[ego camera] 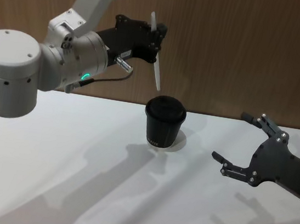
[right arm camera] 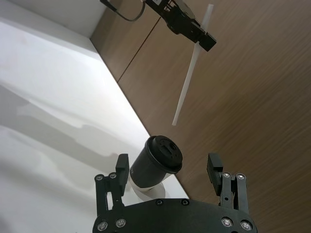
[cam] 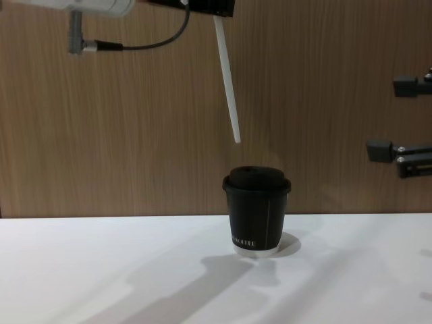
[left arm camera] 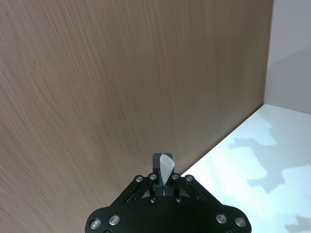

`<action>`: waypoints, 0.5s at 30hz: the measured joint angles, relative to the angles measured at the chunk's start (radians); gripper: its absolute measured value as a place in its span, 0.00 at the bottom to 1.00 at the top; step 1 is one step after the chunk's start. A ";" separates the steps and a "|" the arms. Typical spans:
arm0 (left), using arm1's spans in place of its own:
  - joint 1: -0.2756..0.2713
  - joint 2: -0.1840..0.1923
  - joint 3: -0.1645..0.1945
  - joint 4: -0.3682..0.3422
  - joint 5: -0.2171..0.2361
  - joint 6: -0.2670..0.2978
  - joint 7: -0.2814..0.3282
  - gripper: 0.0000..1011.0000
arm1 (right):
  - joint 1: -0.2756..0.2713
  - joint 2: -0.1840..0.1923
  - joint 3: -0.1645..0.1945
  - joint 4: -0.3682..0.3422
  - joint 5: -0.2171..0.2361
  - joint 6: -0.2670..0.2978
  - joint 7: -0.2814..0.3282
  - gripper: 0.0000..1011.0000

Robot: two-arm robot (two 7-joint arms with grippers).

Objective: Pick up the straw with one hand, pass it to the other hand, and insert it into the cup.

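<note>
My left gripper [ego camera: 155, 35], on the silver wrist with the green ring light, is shut on the white straw [ego camera: 156, 63] near its upper end. It holds the straw nearly upright, slightly tilted, in the air. The straw's [cam: 228, 81] lower tip hangs a short way above the black lidded cup [cam: 256, 209] and a little to its left. The cup [ego camera: 163, 122] stands upright near the back of the white table [ego camera: 74, 179]. Off to the cup's right, my all-black right gripper [ego camera: 230, 134] is open and empty above the table. The right wrist view shows the cup [right arm camera: 155, 165] beyond those spread fingers [right arm camera: 121, 167].
A wooden wall panel [ego camera: 247, 47] rises directly behind the table's far edge, close behind the cup. The left arm's big grey joint [ego camera: 11, 72] hangs over the table's left side. White tabletop stretches in front of the cup.
</note>
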 joint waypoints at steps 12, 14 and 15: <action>-0.012 -0.030 0.005 0.061 0.017 -0.020 -0.008 0.00 | 0.000 0.000 0.000 0.000 0.000 0.000 0.000 0.99; -0.013 -0.032 0.005 0.067 0.017 -0.021 -0.012 0.00 | 0.000 0.000 0.000 0.000 0.000 0.000 0.000 0.99; -0.014 -0.033 0.005 0.070 0.017 -0.022 -0.013 0.00 | 0.000 0.000 0.000 0.000 0.000 0.000 0.000 0.99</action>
